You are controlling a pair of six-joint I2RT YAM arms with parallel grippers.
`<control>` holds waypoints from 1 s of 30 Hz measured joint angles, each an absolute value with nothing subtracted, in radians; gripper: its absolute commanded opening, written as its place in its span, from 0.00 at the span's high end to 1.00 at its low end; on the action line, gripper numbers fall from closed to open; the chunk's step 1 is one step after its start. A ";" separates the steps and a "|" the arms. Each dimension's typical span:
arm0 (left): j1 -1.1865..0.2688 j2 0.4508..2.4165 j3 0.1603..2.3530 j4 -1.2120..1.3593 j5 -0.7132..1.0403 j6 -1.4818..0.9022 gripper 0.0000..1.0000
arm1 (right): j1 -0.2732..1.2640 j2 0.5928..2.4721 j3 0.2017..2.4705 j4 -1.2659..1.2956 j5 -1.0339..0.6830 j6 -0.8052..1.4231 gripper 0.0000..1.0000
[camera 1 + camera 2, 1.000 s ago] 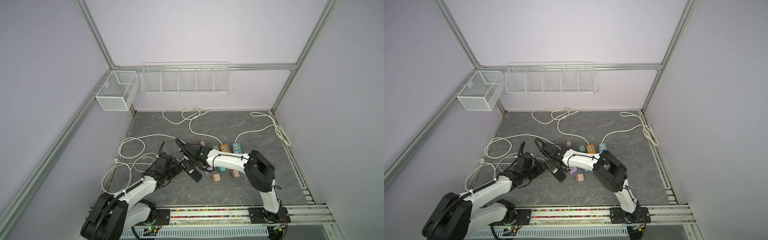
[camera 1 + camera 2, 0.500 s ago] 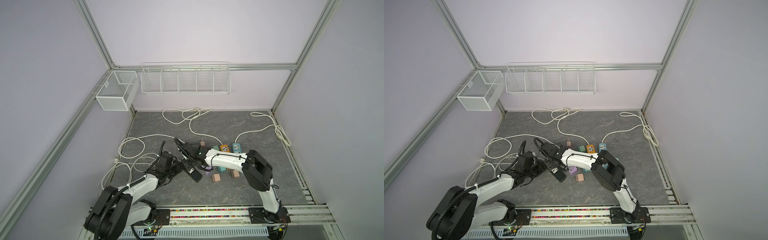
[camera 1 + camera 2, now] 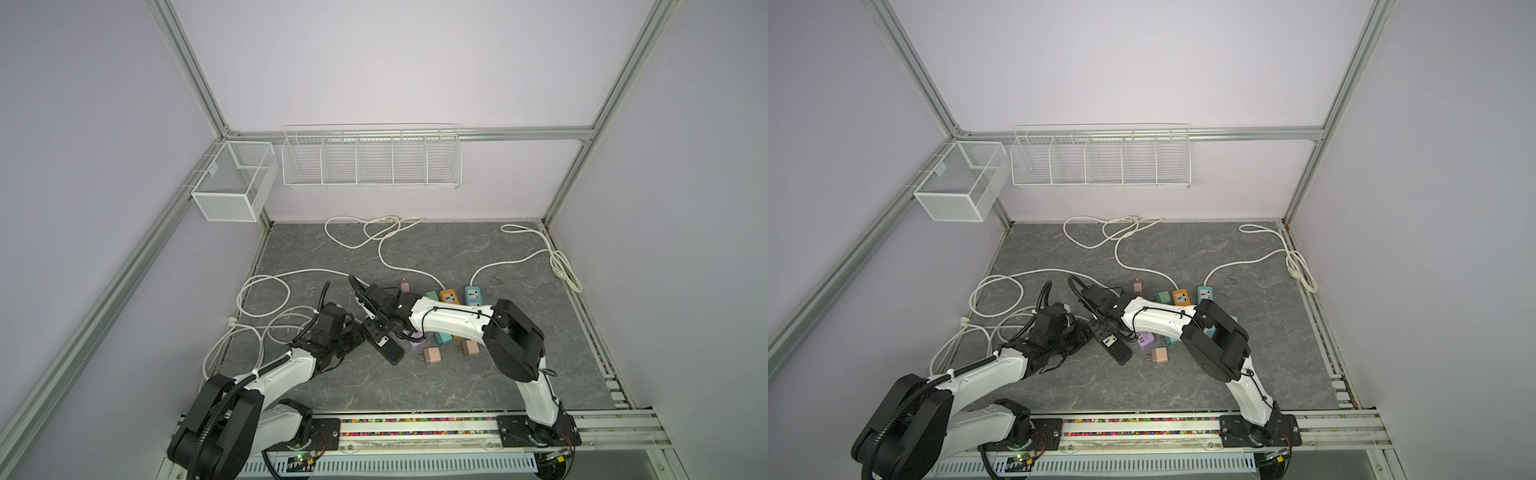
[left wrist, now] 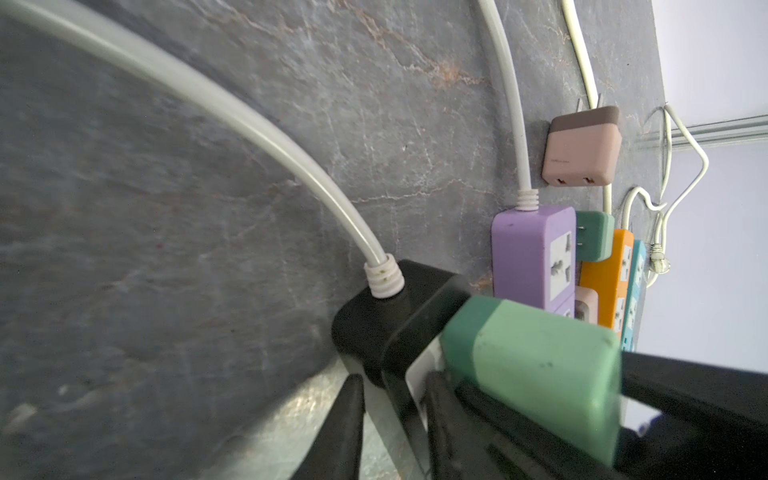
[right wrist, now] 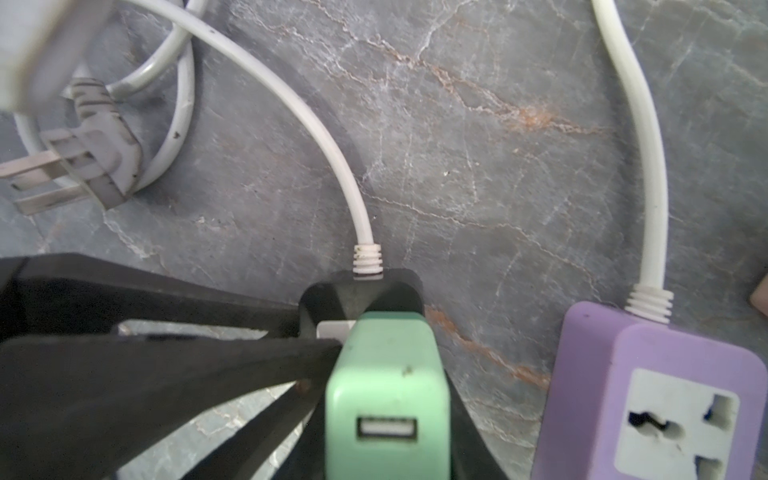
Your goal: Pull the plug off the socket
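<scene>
Status: extraction not yet done. The green plug (image 5: 386, 370) sits fully seated in the black power strip (image 3: 384, 347), which lies at lower centre in both top views, just left of the coloured strips.

Right gripper (image 3: 380, 324): fingers clamped on the green plug's two sides. Left gripper (image 4: 392, 386): fingers straddle the cord end of the black power strip and appear closed on it, bracing it. Judged remaining: the pull itself, plug away from strip, then release.

Count, as far as visible:
- Power strips: four certain, namely the black one, purple strip (image 4: 532, 253), orange strip (image 3: 451, 296) and blue strip (image 3: 473, 294); a teal body under the right arm may be a fifth.
- Loose pink adapters (image 3: 432, 355): three.
- Green plugs: two, the second, the darker plug (image 4: 594, 241), against the purple strip.
- Wire baskets (image 3: 372, 160): two, upper frame.
</scene>
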State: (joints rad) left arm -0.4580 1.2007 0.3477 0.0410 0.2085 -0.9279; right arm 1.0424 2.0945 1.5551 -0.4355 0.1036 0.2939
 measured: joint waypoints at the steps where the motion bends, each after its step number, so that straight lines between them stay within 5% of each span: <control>1: -0.458 1.201 0.347 0.044 0.209 -0.930 0.73 | 1.040 2.094 1.554 -0.434 0.099 0.294 0.73; 30: -0.463 1.197 0.337 0.058 0.202 -0.949 0.76 | 1.061 2.099 1.573 -0.456 0.134 0.286 0.78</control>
